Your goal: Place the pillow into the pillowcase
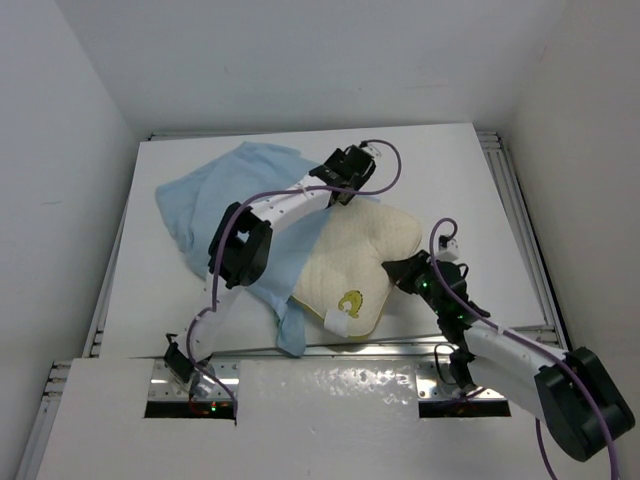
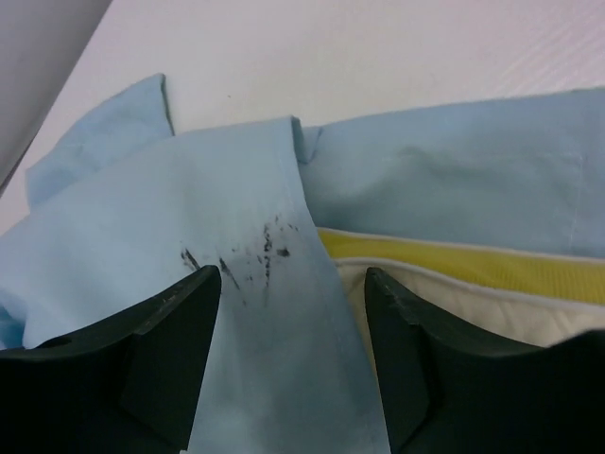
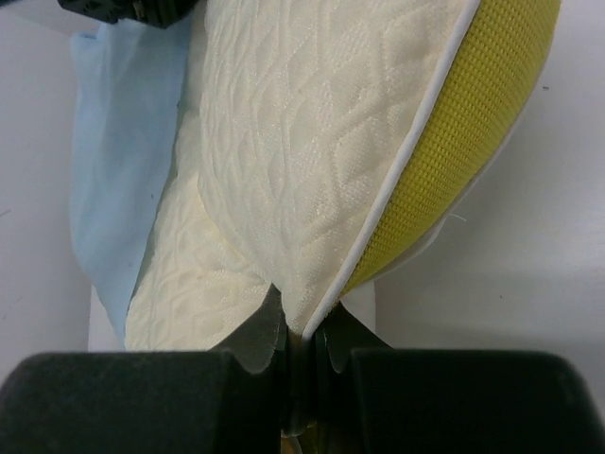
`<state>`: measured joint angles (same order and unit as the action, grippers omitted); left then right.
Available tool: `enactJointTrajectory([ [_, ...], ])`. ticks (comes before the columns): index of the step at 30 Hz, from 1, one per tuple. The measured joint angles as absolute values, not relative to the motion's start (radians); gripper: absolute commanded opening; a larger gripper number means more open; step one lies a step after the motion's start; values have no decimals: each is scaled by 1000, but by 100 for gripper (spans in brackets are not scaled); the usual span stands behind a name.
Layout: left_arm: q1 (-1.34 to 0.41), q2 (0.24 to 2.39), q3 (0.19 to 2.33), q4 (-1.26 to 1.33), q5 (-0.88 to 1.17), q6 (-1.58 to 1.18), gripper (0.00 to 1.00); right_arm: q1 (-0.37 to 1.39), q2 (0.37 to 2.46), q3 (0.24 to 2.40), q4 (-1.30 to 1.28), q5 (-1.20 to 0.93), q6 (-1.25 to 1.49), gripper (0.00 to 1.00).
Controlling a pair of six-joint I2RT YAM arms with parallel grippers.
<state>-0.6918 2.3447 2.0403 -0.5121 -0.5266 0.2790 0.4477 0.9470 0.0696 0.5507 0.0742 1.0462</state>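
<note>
**Pillow mostly bare, one corner pinched, case bunched at its left**

We see the pillow (image 1: 355, 260) lying on the white table (image 1: 450, 180), its quilted cream top up. Its round yellow-green logo (image 1: 351, 300) and white tag (image 1: 338, 322) are at its near corner. The pillowcase (image 1: 215, 195) shows its light blue side and spreads in loose folds to the far left of the pillow. One strip runs down along the pillow's left edge and ends in a hanging flap beside the near corner. Most of the pillow's top is uncovered.

The right gripper (image 1: 405, 272) sits at the pillow's right side. In its wrist view the right gripper (image 3: 301, 331) has its fingers pressed together on the white-piped seam of the pillow, with the yellow edge band (image 3: 473, 123) bulging just to the right of the pinch.

The left gripper (image 1: 350, 165) is at the pillow's far edge. Its arm stretches across the case. In the left wrist view the left gripper (image 2: 291, 284) has its fingers spread wide. A blue fold marked with dark smudges (image 2: 260, 255) lies between them, and we cannot tell whether either finger touches it. Right of that fold the pillow's band shows beneath more blue fabric.

Purple cables (image 1: 255, 200) loop above both arms, over the pillow's far and right sides.
</note>
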Motion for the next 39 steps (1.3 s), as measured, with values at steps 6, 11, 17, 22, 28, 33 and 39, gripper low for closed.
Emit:
enactJointTrajectory([
  [6,-683,2401,2134,-527,-558,255,33,448,934,56,541,75,1047,0],
  [11,-666,2456,2134,-555,-520,242,0,448,959,60,542,72,1032,0],
  [17,-659,2427,2133,-574,-381,257,0,448,1003,74,537,58,995,0],
  [22,-666,2285,2115,-580,-183,292,0,487,958,124,454,46,842,0],
  [28,-701,2093,2106,-580,-63,345,0,582,814,253,294,54,561,0],
  [33,-741,2080,2109,-582,-2,374,0,629,741,339,223,71,377,0],
  [39,-753,2144,2141,-545,-70,405,0,746,728,438,92,92,200,0],
])
